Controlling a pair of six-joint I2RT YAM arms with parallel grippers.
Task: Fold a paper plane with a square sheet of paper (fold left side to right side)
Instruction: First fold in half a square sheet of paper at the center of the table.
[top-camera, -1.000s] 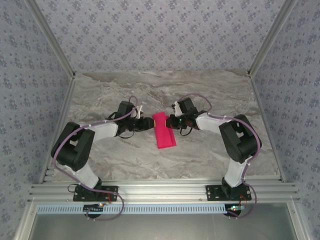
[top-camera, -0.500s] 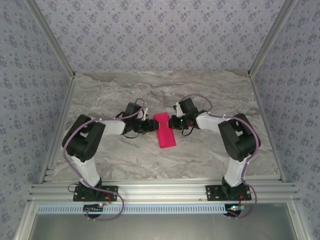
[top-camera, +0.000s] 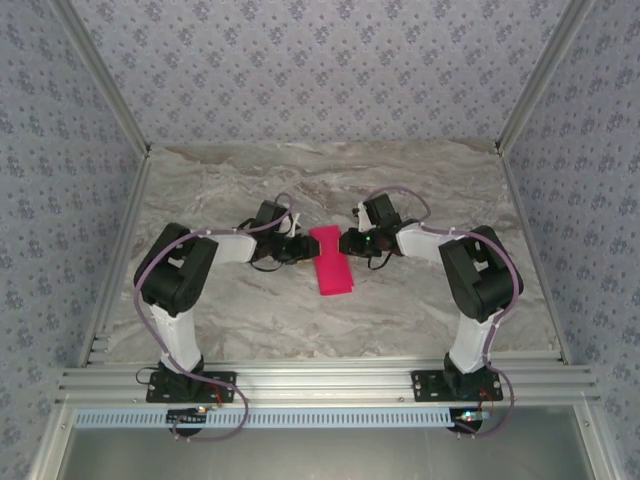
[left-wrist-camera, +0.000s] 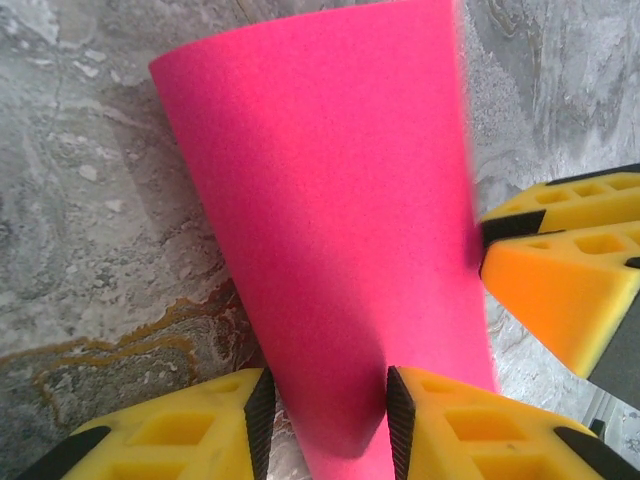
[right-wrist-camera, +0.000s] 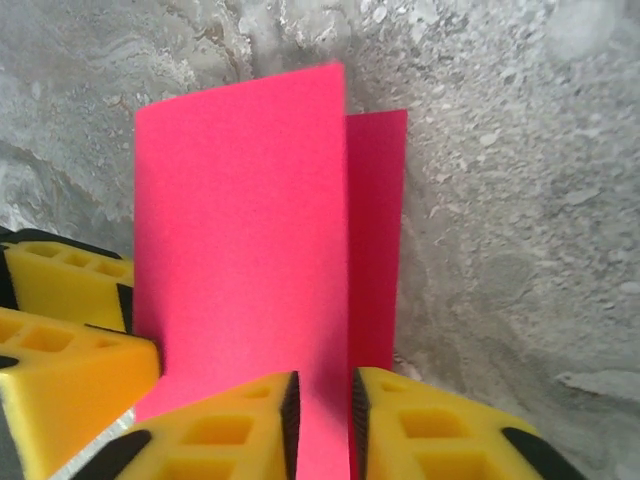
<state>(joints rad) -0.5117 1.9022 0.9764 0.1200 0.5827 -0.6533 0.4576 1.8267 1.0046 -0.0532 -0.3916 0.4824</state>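
Observation:
The square sheet of paper (top-camera: 333, 268), bright magenta-pink, lies folded into a narrow strip at the table's middle, between both grippers. In the left wrist view its folded edge (left-wrist-camera: 330, 200) bulges as a soft, uncreased loop between my left gripper's (left-wrist-camera: 327, 400) partly closed jaws. In the right wrist view the upper layer (right-wrist-camera: 240, 220) stands raised over a darker lower strip (right-wrist-camera: 375, 230). My right gripper (right-wrist-camera: 323, 395) is opening around that layer's near edge and sits at the paper's far right corner (top-camera: 348, 243).
The grey marbled tabletop (top-camera: 250, 310) spreads all around the paper. Patterned walls and metal rails (top-camera: 320, 380) close it in. The right gripper's yellow fingers (left-wrist-camera: 570, 270) reach into the left wrist view, very near the paper's right edge.
My left arm has swung right, bringing its gripper up to the paper's left edge. The right gripper edged slightly right. The paper has stayed in the same spot.

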